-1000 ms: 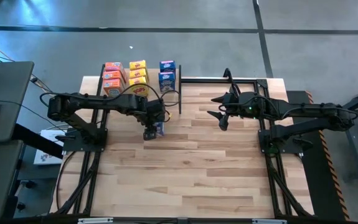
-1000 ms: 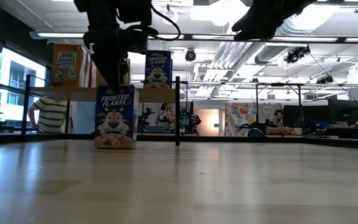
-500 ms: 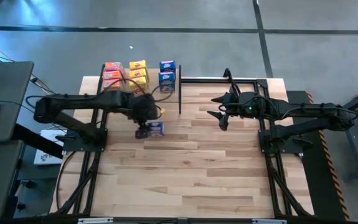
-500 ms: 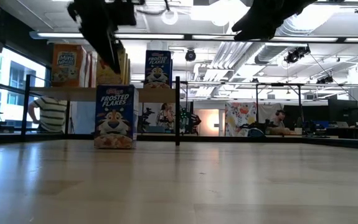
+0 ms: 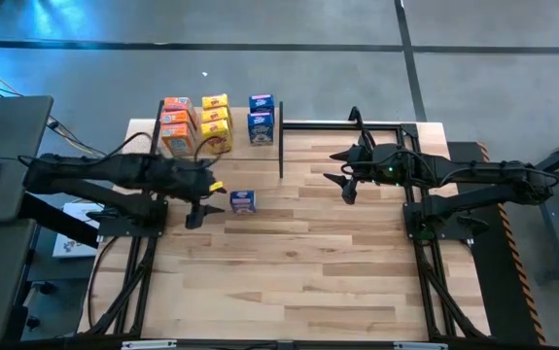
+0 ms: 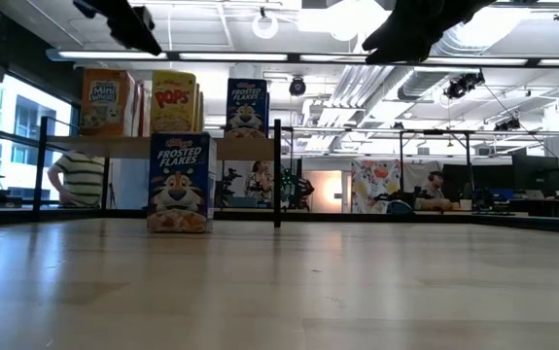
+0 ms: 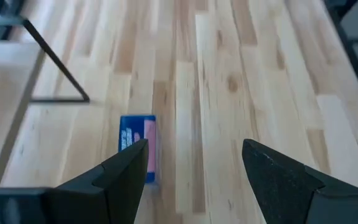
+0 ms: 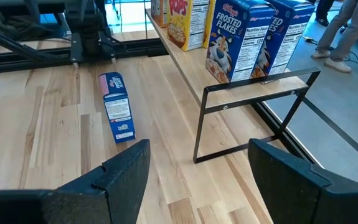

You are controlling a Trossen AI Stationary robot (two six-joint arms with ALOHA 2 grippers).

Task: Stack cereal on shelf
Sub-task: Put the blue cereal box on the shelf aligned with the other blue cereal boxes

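A blue cereal box (image 5: 243,201) stands upright, its bottom on the tabletop, just near of the shelf (image 5: 239,124); it also shows in the low view (image 6: 179,182), the left wrist view (image 7: 137,149) and the right wrist view (image 8: 116,115). Several orange, yellow and blue boxes (image 5: 215,119) stand on the shelf board (image 6: 114,146). My left gripper (image 5: 201,206) is open and empty, left of the lone box and high above the table (image 6: 123,19). My right gripper (image 5: 342,177) hangs open and empty over the table's far right.
The shelf's thin black posts (image 5: 281,151) and frame rail (image 5: 357,124) run along the table's far edge. Bare plank tabletop (image 5: 298,272) spreads across the middle and near side. People and workbenches show in the room beyond (image 6: 80,180).
My left gripper has come off the top of the blue box, risen, and drawn back toward the table's left edge. The box has stayed standing where it was. My right arm has kept still.
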